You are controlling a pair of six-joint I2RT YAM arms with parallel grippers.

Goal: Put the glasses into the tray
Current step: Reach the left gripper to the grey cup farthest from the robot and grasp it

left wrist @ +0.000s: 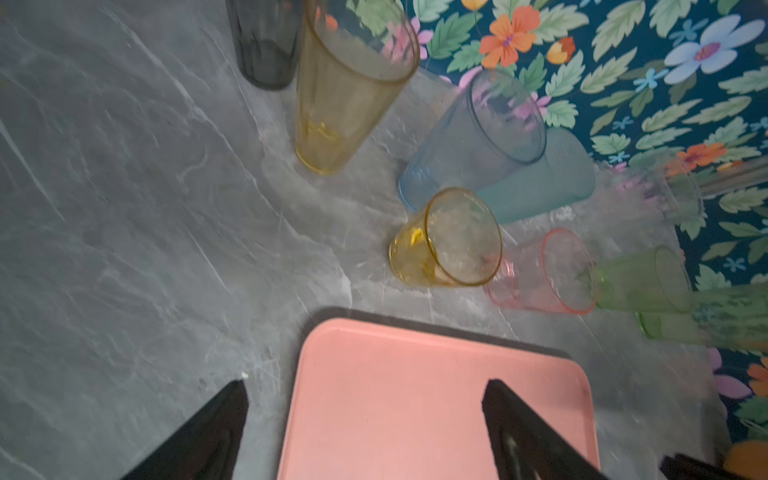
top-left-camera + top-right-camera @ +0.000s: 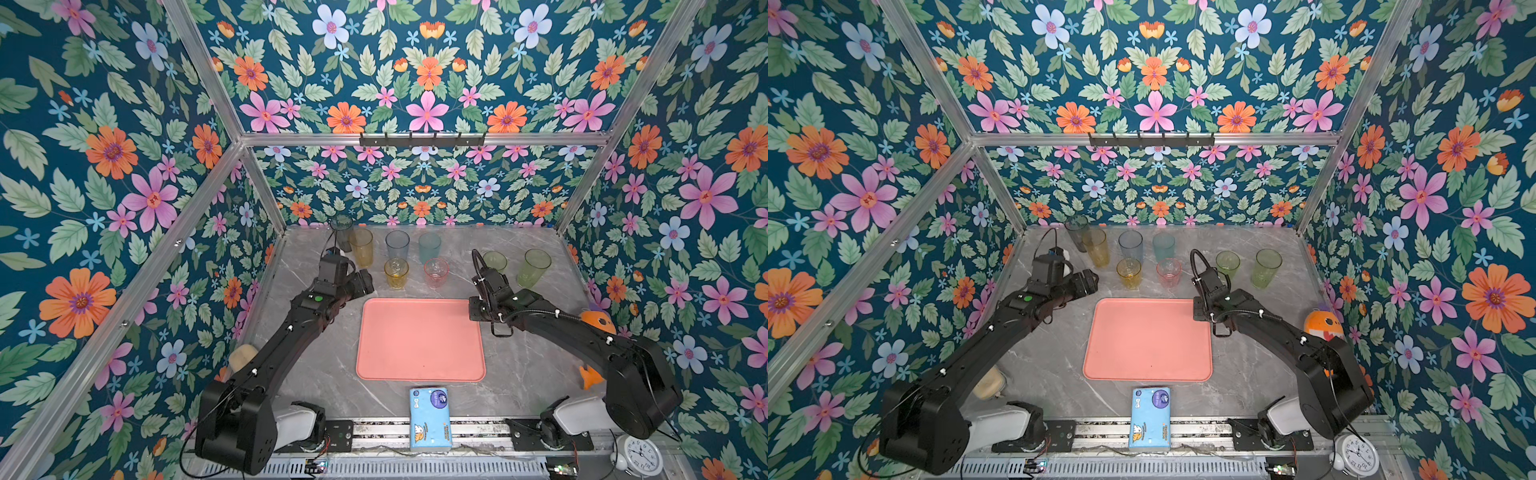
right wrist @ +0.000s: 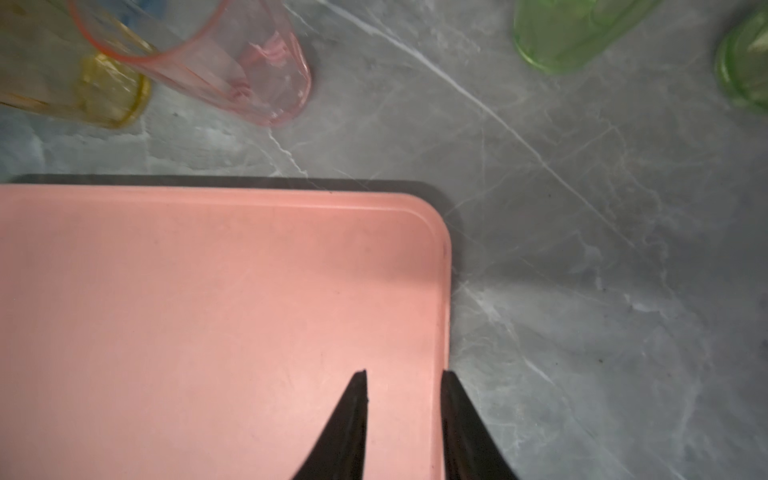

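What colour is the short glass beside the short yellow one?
Transparent pink; the short glass shows best in the right wrist view.

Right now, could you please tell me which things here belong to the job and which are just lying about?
Job: salmon tray; glasses: smoky grey, amber, blue-grey, teal, yellow, pink, short green, tall green.
Lying about: blue tissue pack, white clock, orange toy.

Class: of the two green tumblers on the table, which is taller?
The tall green tumbler, farthest right in both top views; the short green tumbler to its left is clearly lower.
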